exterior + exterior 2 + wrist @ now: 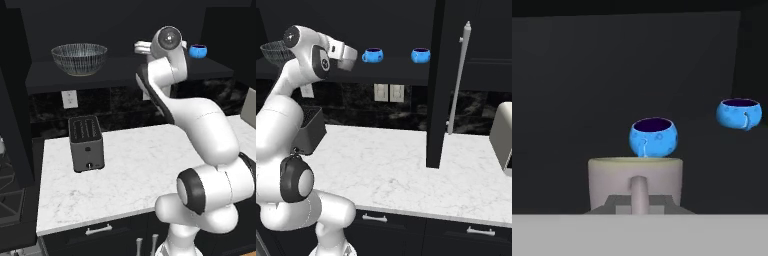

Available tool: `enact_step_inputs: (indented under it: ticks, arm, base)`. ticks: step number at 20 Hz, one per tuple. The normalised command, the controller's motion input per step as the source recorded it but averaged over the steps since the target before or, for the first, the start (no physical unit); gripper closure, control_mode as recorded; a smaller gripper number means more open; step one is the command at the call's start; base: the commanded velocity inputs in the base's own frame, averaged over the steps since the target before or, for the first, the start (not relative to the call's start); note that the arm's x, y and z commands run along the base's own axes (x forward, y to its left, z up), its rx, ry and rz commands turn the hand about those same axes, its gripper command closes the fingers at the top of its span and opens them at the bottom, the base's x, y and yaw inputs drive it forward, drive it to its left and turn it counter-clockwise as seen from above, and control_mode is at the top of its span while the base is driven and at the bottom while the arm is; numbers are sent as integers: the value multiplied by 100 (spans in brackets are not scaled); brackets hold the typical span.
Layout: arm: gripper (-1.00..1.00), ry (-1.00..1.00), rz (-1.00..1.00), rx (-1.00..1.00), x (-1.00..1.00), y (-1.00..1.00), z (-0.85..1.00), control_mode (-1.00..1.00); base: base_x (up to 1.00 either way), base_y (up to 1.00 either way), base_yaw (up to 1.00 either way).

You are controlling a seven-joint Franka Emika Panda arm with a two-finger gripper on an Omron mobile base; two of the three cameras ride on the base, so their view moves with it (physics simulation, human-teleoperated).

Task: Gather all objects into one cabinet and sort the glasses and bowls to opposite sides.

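**Beige cup held up at the cabinet shelf beside the blue mugs**

The white arm reaches up from the base to the dark shelf (125, 70) of the black wall cabinet. Its jaws are closed down almost fully, and in the hand view they grip the beige cup (635, 182) by its near side, with the cup's small handle facing the camera and the cup standing upright. In the right base view the gripper (351, 57) sits at shelf height, just left of the nearer blue mug (372, 55); the cup itself is hard to make out there.

Both small blue mugs stand upright on the shelf with their dark insides showing. From the hand, the nearer blue mug lies straight beyond the cup, close behind its rim, and the second blue mug (739, 113) stands farther to the right, well apart from the first. In the left base view one blue mug (198, 51) peeks out to the right of the arm's wrist.

The clear glass bowl (79, 58) rests at the left part of the same shelf, well apart from the blue mugs, with the arm between them.

The cabinet door (436, 85) stands open, edge-on, with its long white bar handle (458, 75) to the right. Below, a dark toaster (86, 143) sits on the white marble tabletop (135, 170), left of the arm.
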Motion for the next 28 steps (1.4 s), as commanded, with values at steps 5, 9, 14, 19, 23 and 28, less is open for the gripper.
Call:
enact_step_inputs:
  ticks: [5,9,14,19,23,28]
  arm:
    - [100,6,-16,0,1,-34,10,-100]
    - [100,5,-13,0,12,-42,11,-100]
    - [100,1,-8,0,7,-60,0,-100]
    - [100,2,-8,0,3,-61,3,-100]
    - [100,3,-8,0,0,-55,6,-100]
    - [100,0,-4,0,0,-58,0,-100]
  base:
    - [0,0,0]
    - [0,0,0]
    - [0,0,0]
    - [0,0,0]
    - [0,0,0]
    - [0,0,0]
